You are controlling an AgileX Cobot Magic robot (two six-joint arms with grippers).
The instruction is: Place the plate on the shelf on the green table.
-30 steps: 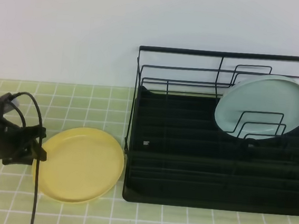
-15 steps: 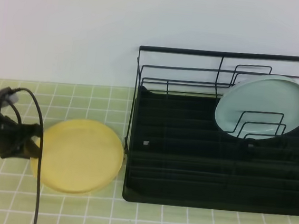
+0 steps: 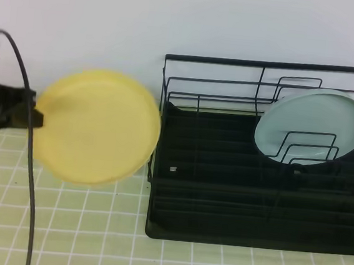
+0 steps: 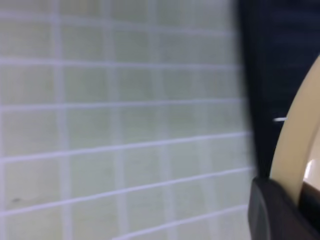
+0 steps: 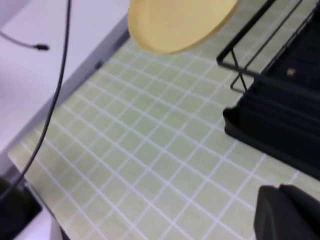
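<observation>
One round pale yellow plastic plate [image 3: 96,126] hangs above the green tiled table [image 3: 80,223], its left rim clamped by the left gripper [image 3: 35,117].

A mint-blue plate [image 3: 312,125] stands tilted at the right rear of the scene, leaning among upright wire dividers, its face turned toward the front-left. A wire loop crosses in front of its lower half.

A black cable [image 3: 26,130] arcs down from the upper left edge and runs to the bottom edge in the high view. In the right wrist view the cable [image 5: 59,85] hangs in a long curve; a second thin lead with a small dark plug [image 5: 42,47] shows at upper left.

Plain white wall [image 3: 175,19] behind.
</observation>
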